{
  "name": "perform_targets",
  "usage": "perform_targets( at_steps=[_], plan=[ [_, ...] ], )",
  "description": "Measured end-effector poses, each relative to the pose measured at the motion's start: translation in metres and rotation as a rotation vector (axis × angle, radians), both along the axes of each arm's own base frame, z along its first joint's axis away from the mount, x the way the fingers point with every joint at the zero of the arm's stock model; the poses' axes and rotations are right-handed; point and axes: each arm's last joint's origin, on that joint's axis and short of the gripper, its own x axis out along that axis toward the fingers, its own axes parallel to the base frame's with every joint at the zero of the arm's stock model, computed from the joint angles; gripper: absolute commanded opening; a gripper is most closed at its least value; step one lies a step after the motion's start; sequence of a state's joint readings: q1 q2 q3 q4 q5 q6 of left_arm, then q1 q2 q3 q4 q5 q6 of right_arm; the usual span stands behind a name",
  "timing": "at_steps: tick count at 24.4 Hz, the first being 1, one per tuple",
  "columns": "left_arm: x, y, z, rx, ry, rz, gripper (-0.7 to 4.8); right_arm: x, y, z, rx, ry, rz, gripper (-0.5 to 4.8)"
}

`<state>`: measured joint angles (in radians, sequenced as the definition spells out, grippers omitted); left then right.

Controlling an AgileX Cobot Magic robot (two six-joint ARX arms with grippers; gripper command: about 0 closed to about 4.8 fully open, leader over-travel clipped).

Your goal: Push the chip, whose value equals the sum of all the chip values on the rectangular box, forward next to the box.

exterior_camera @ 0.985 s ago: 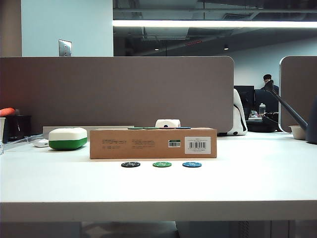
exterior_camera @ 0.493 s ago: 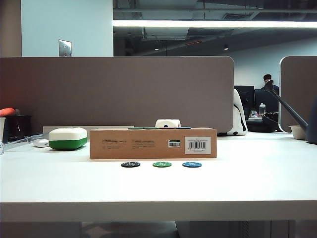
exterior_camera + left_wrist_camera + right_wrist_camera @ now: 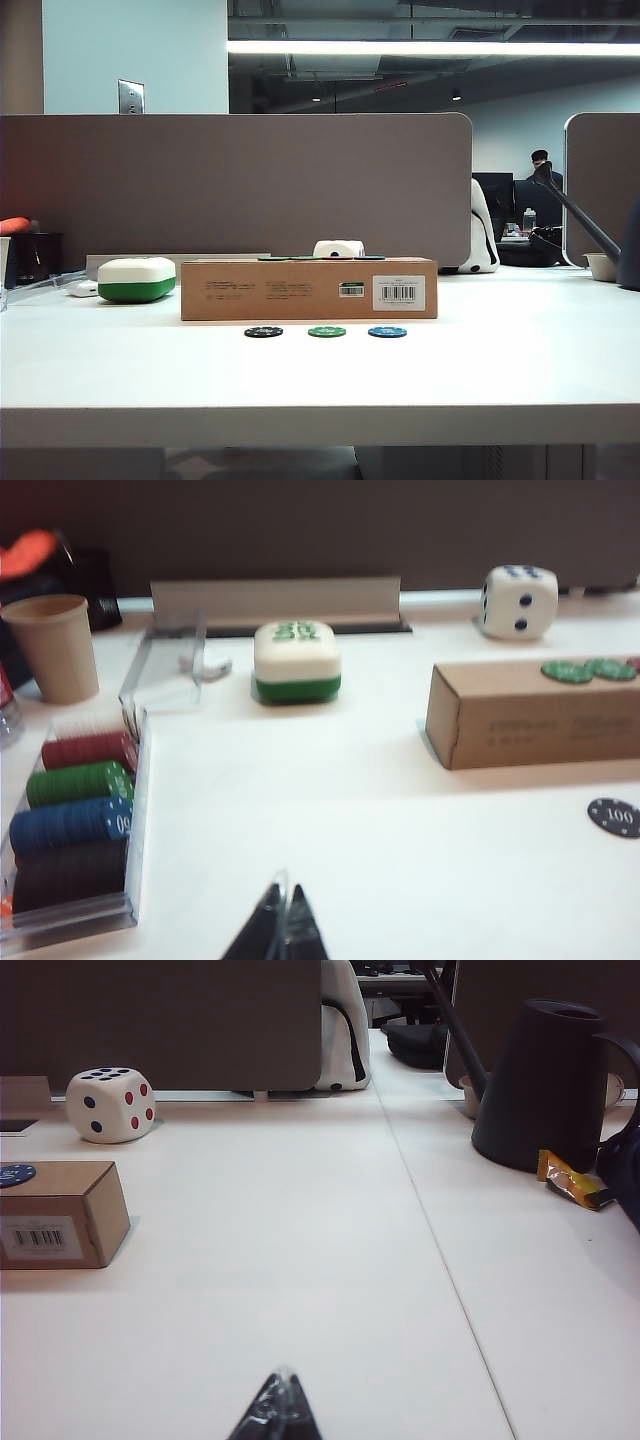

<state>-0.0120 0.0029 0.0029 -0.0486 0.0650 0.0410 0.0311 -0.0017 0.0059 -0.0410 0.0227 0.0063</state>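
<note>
Long low brown cardboard box with a white barcode label lying lengthwise on the white table, chips resting on its top; just in front of its long face, three flat round chips set out in a row as candidates: small black poker chip with pale edge marks, marked 100 in the left wrist view, then green chip, then blue chip, all apart from the box. Left gripper and right gripper both with fingertips pressed together, low over bare table and well short of the chips, out of the exterior view. No contact yet with the black chip, which probably awaits a forward push to the box.
</note>
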Motion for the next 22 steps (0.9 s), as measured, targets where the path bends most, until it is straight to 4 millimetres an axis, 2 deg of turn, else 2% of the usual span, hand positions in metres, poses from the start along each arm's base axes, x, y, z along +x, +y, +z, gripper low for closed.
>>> perform_targets(
  at_steps=[2, 4, 5, 7, 8, 10, 11, 12, 13, 14, 15, 19, 22],
  plan=[
    [-0.001, 0.0, 0.004, 0.0, -0.001, 0.0, -0.05, 0.0, 0.0, 0.0, 0.0, 0.0, 0.0, -0.05],
    [-0.004, 0.0, 0.02, -0.001, -0.039, 0.0, -0.05, 0.0, 0.0, 0.0, 0.0, 0.0, 0.0, -0.05],
    [-0.008, 0.0, 0.035, -0.001, -0.053, 0.0, -0.05, 0.0, 0.0, 0.0, 0.0, 0.0, 0.0, -0.05],
    [-0.01, 0.0, 0.049, 0.0, 0.033, -0.005, -0.05, 0.0, 0.0, 0.0, 0.0, 0.0, 0.0, -0.05],
    [-0.007, 0.0, 0.056, 0.0, 0.113, -0.015, -0.05, 0.0, 0.0, 0.0, 0.0, 0.0, 0.0, -0.05],
    [-0.001, -0.001, 0.067, -0.003, 0.166, -0.042, -0.05, 0.0, 0.0, 0.0, 0.0, 0.0, 0.0, -0.05],
    [0.01, -0.003, 0.086, -0.007, 0.198, -0.083, -0.05, 0.0, 0.0, 0.0, 0.0, 0.0, 0.0, -0.05],
    [0.016, -0.005, 0.095, -0.007, 0.205, -0.102, -0.05, 0.0, 0.0, 0.0, 0.0, 0.0, 0.0, -0.05],
    [0.032, -0.013, 0.113, -0.003, 0.222, -0.159, -0.05, 0.0, 0.0, 0.0, 0.0, 0.0, 0.0, -0.05],
    [0.04, -0.016, 0.118, 0.0, 0.242, -0.179, -0.05, 0.0, 0.0, 0.0, 0.0, 0.0, 0.0, -0.05],
    [0.057, -0.027, 0.129, 0.008, 0.286, -0.233, -0.05, 0.0, 0.0, 0.0, 0.0, 0.0, 0.0, -0.05],
    [0.107, -0.068, 0.151, 0.033, 0.325, -0.39, -0.05, 0.0, 0.0, 0.0, 0.0, 0.0, 0.0, -0.05],
    [0.14, -0.094, 0.15, 0.036, 0.363, -0.489, -0.05, 0.0, 0.0, 0.004, 0.016, -0.038, 0.002, -0.05]
  ],
)
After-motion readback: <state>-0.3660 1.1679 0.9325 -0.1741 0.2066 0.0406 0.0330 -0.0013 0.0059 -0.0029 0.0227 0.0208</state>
